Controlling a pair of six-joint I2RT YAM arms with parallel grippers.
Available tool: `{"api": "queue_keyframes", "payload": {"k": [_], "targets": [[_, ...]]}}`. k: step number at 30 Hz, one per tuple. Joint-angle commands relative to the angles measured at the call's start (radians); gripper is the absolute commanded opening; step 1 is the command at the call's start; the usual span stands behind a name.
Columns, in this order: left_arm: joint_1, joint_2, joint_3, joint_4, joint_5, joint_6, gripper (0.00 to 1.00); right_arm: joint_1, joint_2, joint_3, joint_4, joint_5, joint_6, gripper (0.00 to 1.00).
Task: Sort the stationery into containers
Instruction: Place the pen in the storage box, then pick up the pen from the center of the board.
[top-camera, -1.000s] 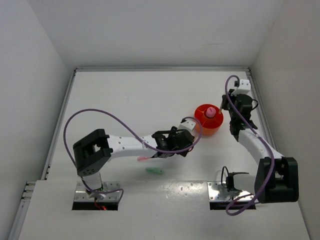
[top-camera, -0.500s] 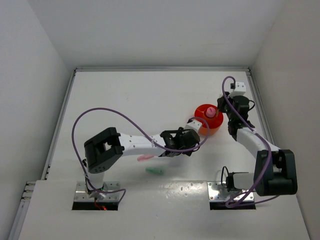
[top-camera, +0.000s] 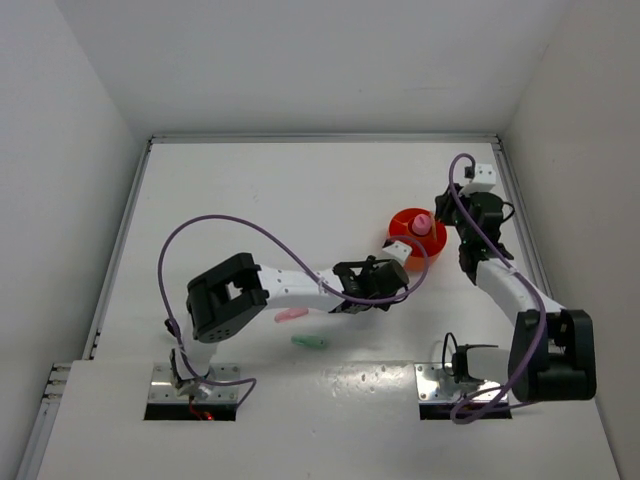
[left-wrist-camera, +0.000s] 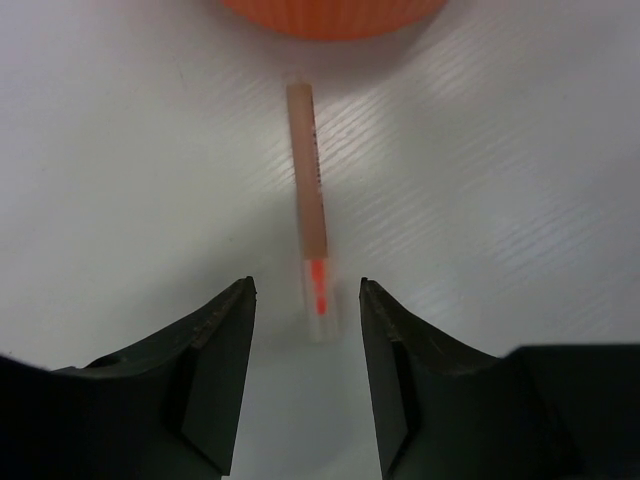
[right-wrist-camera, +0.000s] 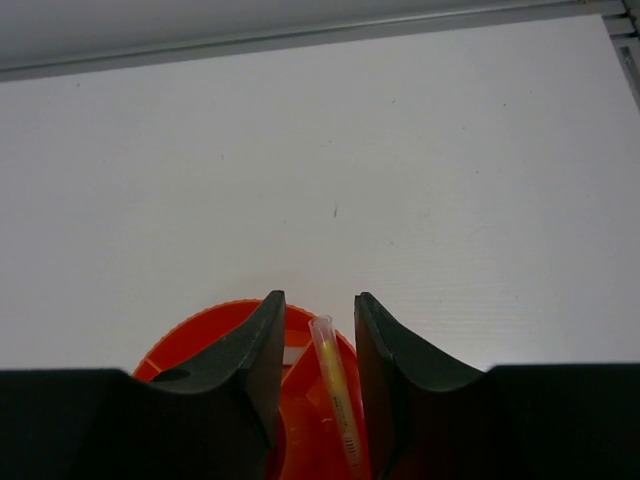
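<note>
The orange cup (top-camera: 408, 252) stands right of the table's middle, with a pink-capped tube (top-camera: 422, 221) upright in it. In the left wrist view, a thin pink stick (left-wrist-camera: 309, 190) lies flat on the table, its far end near the cup (left-wrist-camera: 330, 14). My left gripper (left-wrist-camera: 305, 286) is open, its jaws on either side of the stick's near end without touching it; it also shows in the top view (top-camera: 399, 276). My right gripper (right-wrist-camera: 318, 297) is open above the cup's rim (right-wrist-camera: 190, 338). A thin yellow stick (right-wrist-camera: 336, 390) leans in the cup between its jaws.
A pink stubby marker (top-camera: 291, 316) and a green stubby marker (top-camera: 309, 342) lie on the table near the front, below the left forearm. Walls close the table at the back and on both sides.
My left arm has reached further right, bringing its gripper up to the cup's near side. My right gripper has stayed over the cup, shifting only slightly.
</note>
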Motion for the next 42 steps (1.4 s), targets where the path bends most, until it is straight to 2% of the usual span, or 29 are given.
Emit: {"api": "queue_keyframes", "payload": {"k": [1,3,15,28,30,32,35,37,42], "targets": [[-0.011,0.024,0.042,0.087,-0.017,0.009,0.51,-0.014,-0.089,-0.006,0.056,0.002,0.011,0.34],[0.000,0.038,0.042,0.125,-0.028,0.009,0.49,-0.026,-0.110,-0.015,0.065,0.011,0.022,0.29],[0.029,0.100,0.022,0.282,-0.095,0.018,0.48,-0.074,-0.152,-0.024,0.065,-0.030,0.068,0.27],[0.057,0.193,0.093,0.273,-0.077,0.018,0.48,-0.121,-0.190,-0.024,0.056,-0.067,0.106,0.27],[0.057,0.193,0.093,0.273,-0.077,0.018,0.43,-0.132,-0.190,-0.024,0.056,-0.076,0.116,0.27],[0.066,0.202,0.102,0.264,-0.068,0.018,0.43,-0.141,-0.190,-0.024,0.056,-0.076,0.116,0.27],[0.066,0.211,0.102,0.239,-0.068,0.018,0.36,-0.141,-0.190,-0.024,0.056,-0.085,0.125,0.27],[0.066,0.212,0.102,0.230,-0.057,0.018,0.27,-0.152,-0.190,-0.024,0.056,-0.085,0.134,0.27],[0.066,0.167,0.067,0.201,-0.057,0.018,0.21,-0.161,-0.190,-0.024,0.056,-0.104,0.143,0.27]]}}
